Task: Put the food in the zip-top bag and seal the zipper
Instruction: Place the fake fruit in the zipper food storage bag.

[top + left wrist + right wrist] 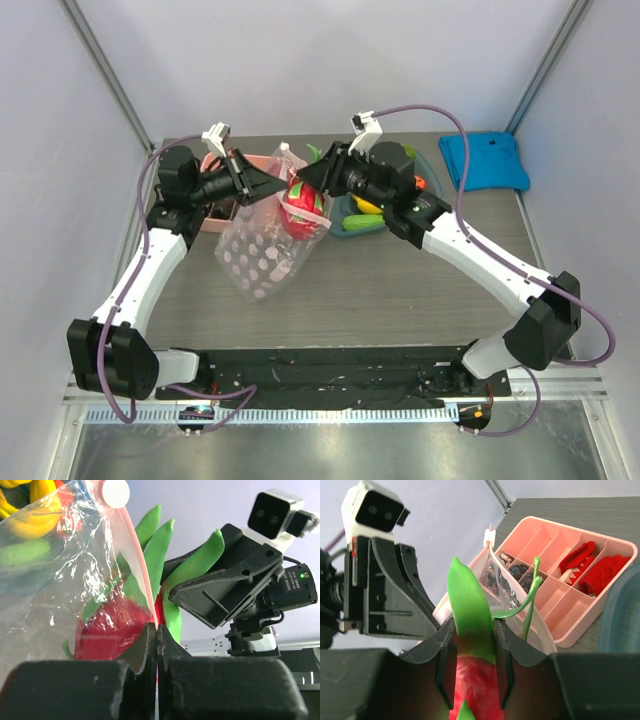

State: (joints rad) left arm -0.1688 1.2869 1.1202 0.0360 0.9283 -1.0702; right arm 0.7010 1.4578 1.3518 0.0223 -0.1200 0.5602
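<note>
My left gripper (270,186) is shut on the pink zipper edge (139,565) of the clear dotted zip-top bag (262,255) and holds its mouth up above the table. My right gripper (305,177) is shut on the pink dragon fruit (303,208) with green leaves (469,612), at the bag's mouth. In the left wrist view the red fruit (116,630) shows through the plastic, with its green leaves (155,555) beyond. The white slider (114,492) sits at the strip's top. Yellow bananas (25,527) show behind the bag. More food (366,205) lies in the blue tray.
A pink divided box (560,575) with red and dark items stands behind the bag, seen also in the top view (215,215). A blue tray (352,224) lies under my right arm. A blue cloth (485,160) lies at the back right.
</note>
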